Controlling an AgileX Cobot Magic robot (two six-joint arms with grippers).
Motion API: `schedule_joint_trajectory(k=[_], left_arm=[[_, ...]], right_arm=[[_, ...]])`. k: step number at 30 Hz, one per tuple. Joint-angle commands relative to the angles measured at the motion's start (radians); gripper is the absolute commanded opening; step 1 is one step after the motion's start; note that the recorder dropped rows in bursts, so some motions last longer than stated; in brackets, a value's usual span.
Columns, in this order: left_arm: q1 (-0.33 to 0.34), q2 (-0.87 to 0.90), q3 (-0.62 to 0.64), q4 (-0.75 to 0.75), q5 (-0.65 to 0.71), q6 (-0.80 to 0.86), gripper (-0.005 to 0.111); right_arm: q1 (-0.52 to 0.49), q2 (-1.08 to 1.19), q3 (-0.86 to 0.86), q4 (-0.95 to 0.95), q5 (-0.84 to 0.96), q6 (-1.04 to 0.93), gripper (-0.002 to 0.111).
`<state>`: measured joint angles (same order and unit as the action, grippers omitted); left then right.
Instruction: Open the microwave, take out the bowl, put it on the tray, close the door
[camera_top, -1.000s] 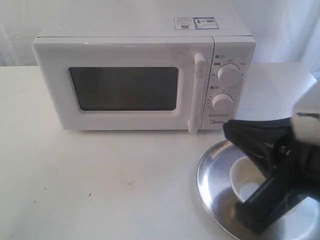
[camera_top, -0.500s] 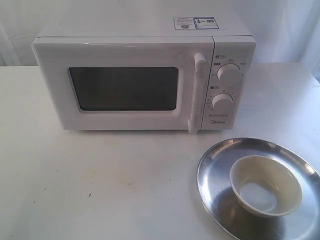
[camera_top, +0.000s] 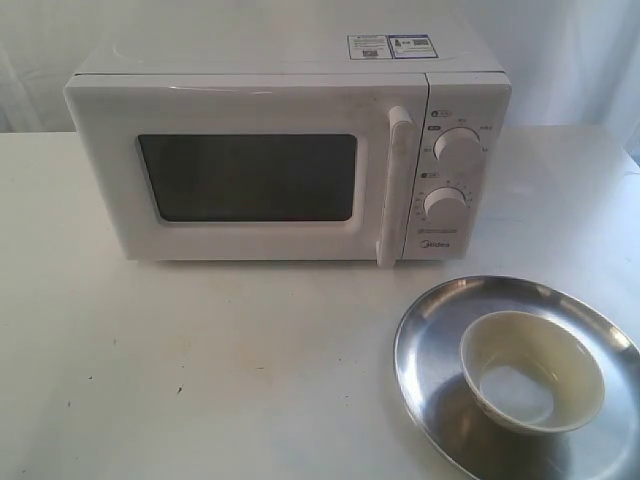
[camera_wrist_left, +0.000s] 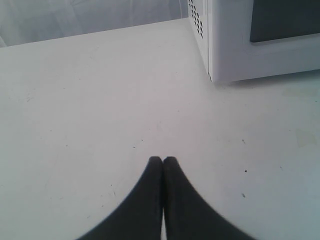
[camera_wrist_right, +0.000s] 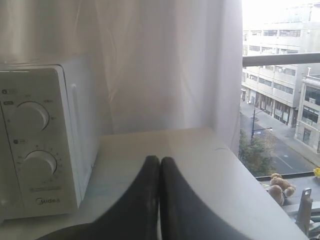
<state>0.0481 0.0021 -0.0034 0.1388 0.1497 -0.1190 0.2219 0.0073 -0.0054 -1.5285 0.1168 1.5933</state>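
White laminate worktop (camera_top: 200, 370) carrying, toward its back edge, the microwave (camera_top: 250, 75). Its door (camera_top: 250, 180) sits flush with the casing, and the handle (camera_top: 393, 190) stands with its long axis upright along the door's right side, just beside the two knobs (camera_top: 458, 147). The tray (camera_top: 430, 380) lies at the worktop's front right corner, close to the microwave. The bowl (camera_top: 532, 372) rests upright inside the tray's rim, mouth up and apparently empty. Neither arm appears in the exterior view. The left claw (camera_wrist_left: 163, 160) has its fingers pressed together on nothing and hangs over bare worktop off the microwave's left front corner. The right claw (camera_wrist_right: 159, 159) is likewise closed and empty, and faces the control panel from near the worktop's right edge. Judged from this arrangement, every step of the task looks done: door shut, bowl on tray. Should any correction be needed, tray and bowl lie on the right arm's side, though only the tray's rim shows in its wrist view, at the bottom left, so the bowl's exact bearing from that claw cannot be told. The left arm would have to reach across the whole microwave front to get there.
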Motion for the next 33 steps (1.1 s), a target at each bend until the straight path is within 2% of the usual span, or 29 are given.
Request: schedule_joint_trajectory(k=[1,8,14,16,17,18,19,22,27,33], left_arm=[[-0.001,-0.002,0.003,-0.004,0.0,-0.006,0.0],[-0.001,-0.002,0.003,-0.004,0.0,-0.006,0.0],[-0.001,-0.002,0.003,-0.004,0.0,-0.006,0.0],[-0.001,-0.002,0.003,-0.004,0.0,-0.006,0.0],[-0.001,-0.002,0.003,-0.004,0.0,-0.006,0.0],[-0.001,-0.002,0.003,-0.004,0.0,-0.006,0.0],[-0.001,-0.002,0.003,-0.004,0.0,-0.006,0.0],[-0.001,-0.002,0.003,-0.004,0.0,-0.006,0.0],[-0.001,-0.002,0.003,-0.004,0.0,-0.006,0.0],[-0.001,-0.002,0.003,-0.004,0.0,-0.006,0.0]], right_arm=[[-0.007,-0.007,0.005,-0.019,-0.066,0.005,0.0],[-0.007,-0.007,0.005,-0.019,-0.122,0.001,0.0],[-0.007,-0.007,0.005,-0.017,-0.039,0.0,0.0],[-0.007,-0.007,0.005,0.132,-0.034,-0.172,0.0],[-0.007,-0.007,0.005,0.366,-0.022,-0.408,0.0],[-0.007,-0.007,0.005,0.521,-0.002,-0.56,0.0],[-0.007,-0.007,0.005,0.805,0.029,-0.866,0.0],[-0.007,-0.007,0.005,1.152,0.037,-1.271,0.0],[-0.037,-0.007,0.005,1.389,-0.01,-1.461,0.0],[-0.137,-0.007,0.005,1.431,-0.009,-1.459,0.0]])
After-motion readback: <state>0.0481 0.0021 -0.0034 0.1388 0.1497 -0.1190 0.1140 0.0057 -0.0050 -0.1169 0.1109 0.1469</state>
